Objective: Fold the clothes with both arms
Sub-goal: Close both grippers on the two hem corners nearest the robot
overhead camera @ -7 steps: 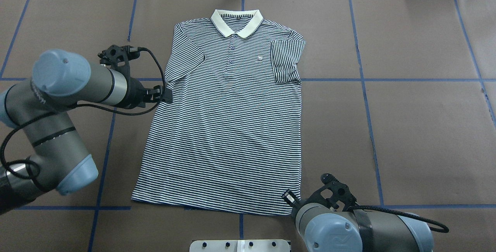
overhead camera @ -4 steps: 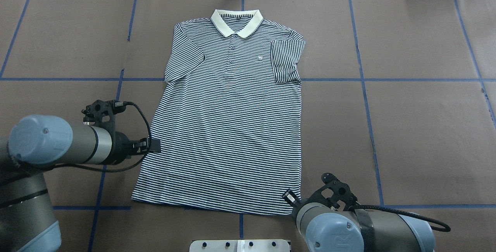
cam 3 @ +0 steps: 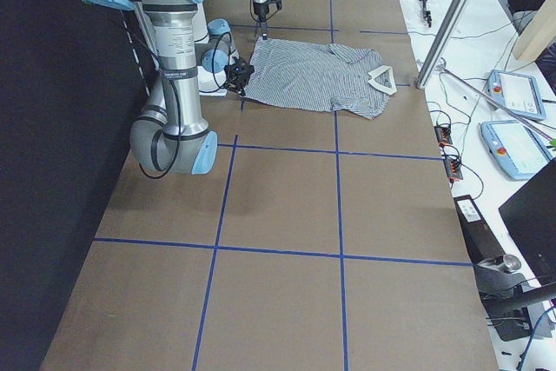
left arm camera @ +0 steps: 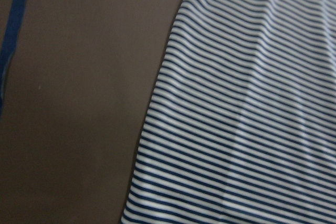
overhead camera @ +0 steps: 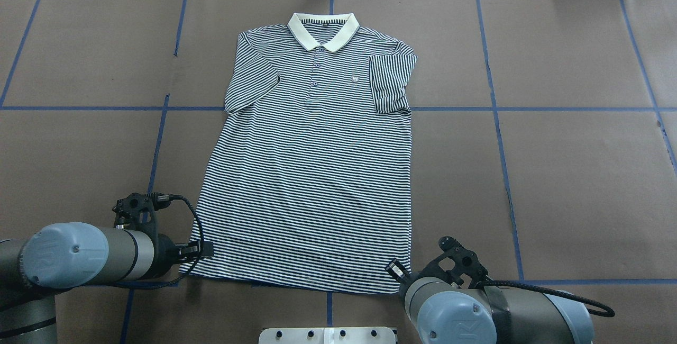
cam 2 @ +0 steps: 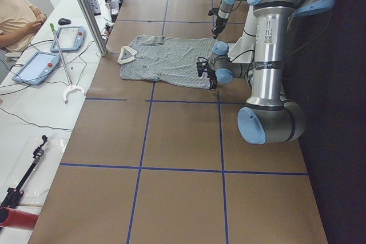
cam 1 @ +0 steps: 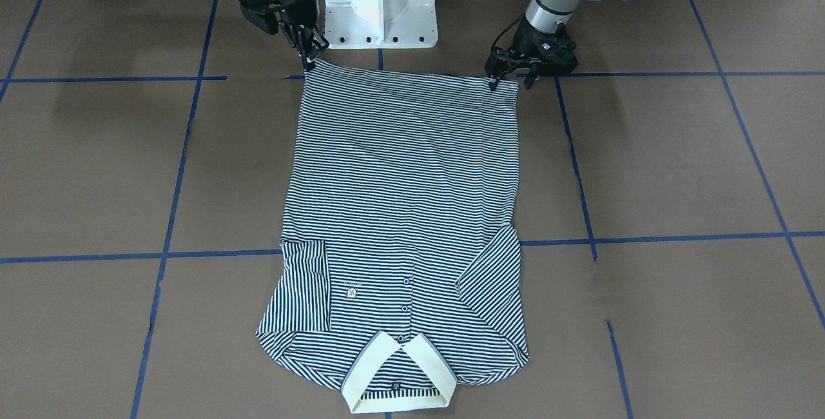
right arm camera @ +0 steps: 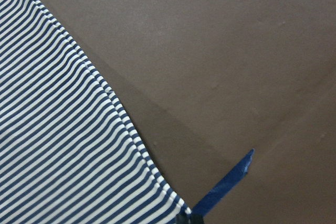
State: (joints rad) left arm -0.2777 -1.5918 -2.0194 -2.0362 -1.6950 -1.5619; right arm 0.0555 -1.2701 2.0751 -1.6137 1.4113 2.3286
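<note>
The striped polo shirt (overhead camera: 312,174) lies flat and face up, cream collar (overhead camera: 321,29) far from the robot, hem near it. The sleeve on the robot's right side is folded in over the chest (overhead camera: 389,82). My left gripper (overhead camera: 206,250) is low at the hem's left corner, jaws open, one finger on each side of the corner (cam 1: 512,80). My right gripper (cam 1: 310,57) is shut on the hem's right corner (overhead camera: 395,270). The left wrist view shows the shirt's side edge (left arm camera: 252,103); the right wrist view shows the hem corner (right arm camera: 63,145).
Brown paper with blue tape lines (overhead camera: 497,108) covers the table. The white pedestal base (cam 1: 380,0) stands behind the hem. A metal plate (overhead camera: 328,335) sits at the near edge. An operator (cam 2: 17,15) and tablets (cam 2: 34,67) are beside the table's far side.
My left arm has moved back along the shirt's left edge from the sleeve down to the hem corner. The right arm and the shirt have not moved.
</note>
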